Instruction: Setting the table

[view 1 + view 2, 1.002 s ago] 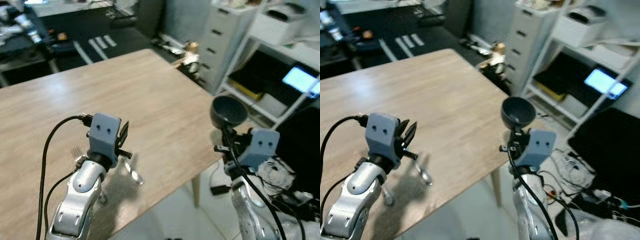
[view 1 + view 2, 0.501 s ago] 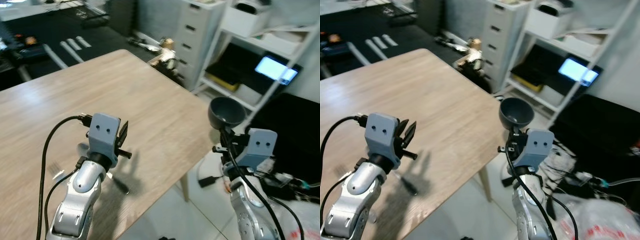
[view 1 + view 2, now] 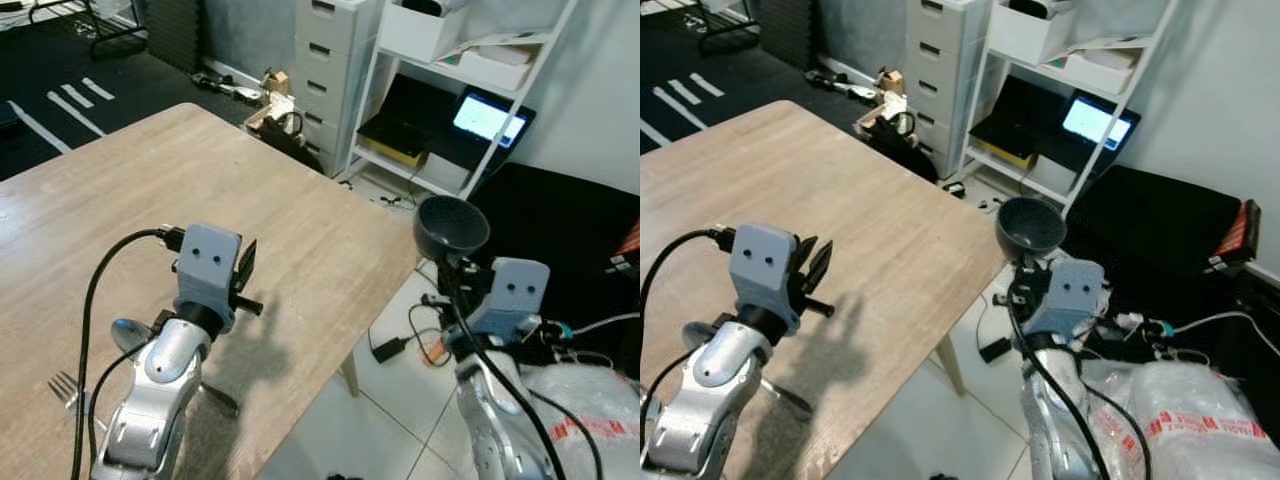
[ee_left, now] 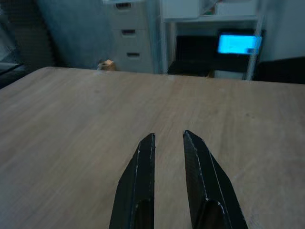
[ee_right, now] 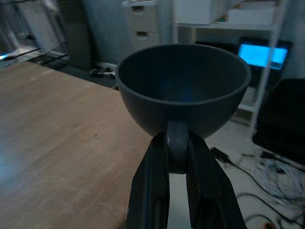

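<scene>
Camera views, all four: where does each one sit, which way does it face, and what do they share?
Left eye view: on the head, looking down at the wooden table; both arms, fork and spoon show.
Right eye view: stereo twin, same scene.
Left wrist view: along the left gripper over the tabletop, slightly parted.
Right wrist view: along the right gripper, shut on the dark bowl.
Shared: table, white shelf with lit screen.

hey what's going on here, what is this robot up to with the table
The robot is setting a wooden table. Its right hand is shut on the handle of a dark grey cup, held upright in the air just past the table's corner. Its left hand hovers over the tabletop with its fingers slightly apart, holding nothing. A fork and a spoon lie on the table near the left arm.
</scene>
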`<state>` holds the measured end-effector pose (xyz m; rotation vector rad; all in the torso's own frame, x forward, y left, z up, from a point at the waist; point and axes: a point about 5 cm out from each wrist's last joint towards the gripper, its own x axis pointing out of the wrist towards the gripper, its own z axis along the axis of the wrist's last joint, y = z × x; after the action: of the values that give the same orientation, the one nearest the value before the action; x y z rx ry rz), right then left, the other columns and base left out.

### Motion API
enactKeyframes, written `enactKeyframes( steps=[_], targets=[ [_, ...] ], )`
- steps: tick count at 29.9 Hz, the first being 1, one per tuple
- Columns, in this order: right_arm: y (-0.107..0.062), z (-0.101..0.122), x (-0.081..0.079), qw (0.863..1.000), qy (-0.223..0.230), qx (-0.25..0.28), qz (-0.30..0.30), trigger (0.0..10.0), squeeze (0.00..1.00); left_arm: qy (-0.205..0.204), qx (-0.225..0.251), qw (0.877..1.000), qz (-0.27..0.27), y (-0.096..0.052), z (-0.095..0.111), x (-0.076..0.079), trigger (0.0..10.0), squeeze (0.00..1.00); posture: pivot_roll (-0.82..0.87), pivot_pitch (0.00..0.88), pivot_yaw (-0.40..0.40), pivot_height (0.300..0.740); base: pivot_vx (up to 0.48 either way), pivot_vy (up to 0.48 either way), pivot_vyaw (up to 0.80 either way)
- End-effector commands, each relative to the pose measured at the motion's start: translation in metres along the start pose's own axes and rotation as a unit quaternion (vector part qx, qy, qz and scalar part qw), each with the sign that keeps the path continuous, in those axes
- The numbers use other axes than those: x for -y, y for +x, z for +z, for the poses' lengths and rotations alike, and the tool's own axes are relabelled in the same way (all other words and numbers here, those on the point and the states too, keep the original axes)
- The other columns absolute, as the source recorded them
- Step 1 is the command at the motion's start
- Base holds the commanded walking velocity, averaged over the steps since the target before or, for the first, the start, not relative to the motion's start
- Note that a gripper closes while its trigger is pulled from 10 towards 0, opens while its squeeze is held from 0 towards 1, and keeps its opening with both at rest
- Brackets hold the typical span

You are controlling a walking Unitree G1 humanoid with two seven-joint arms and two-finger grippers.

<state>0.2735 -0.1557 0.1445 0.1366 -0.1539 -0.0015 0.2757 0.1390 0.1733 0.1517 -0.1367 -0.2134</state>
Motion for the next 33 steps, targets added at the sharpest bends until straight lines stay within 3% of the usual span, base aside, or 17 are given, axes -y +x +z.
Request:
enactKeyframes(
  steps=[1, 33],
  targets=[
    [-0.002, -0.0004, 0.0082, 1.0, -0.004, -0.001, -0.016, 10.0, 0.0, -0.001, -0.005, 1.0, -0.009, 0.0005, -0.0028, 0.0045, 10.0, 0.0, -0.01, 0.047, 0.041, 0.74, 0.0, 0.0, 0.0],
    [-0.0009, -0.0011, 0.0044, 1.0, -0.017, -0.001, -0.003, 10.0, 0.0, -0.002, -0.003, 1.0, -0.012, 0.0013, -0.0027, 0.0055, 10.0, 0.0, -0.01, 0.042, 0.041, 0.74, 0.0, 0.0, -0.14]
  ],
)
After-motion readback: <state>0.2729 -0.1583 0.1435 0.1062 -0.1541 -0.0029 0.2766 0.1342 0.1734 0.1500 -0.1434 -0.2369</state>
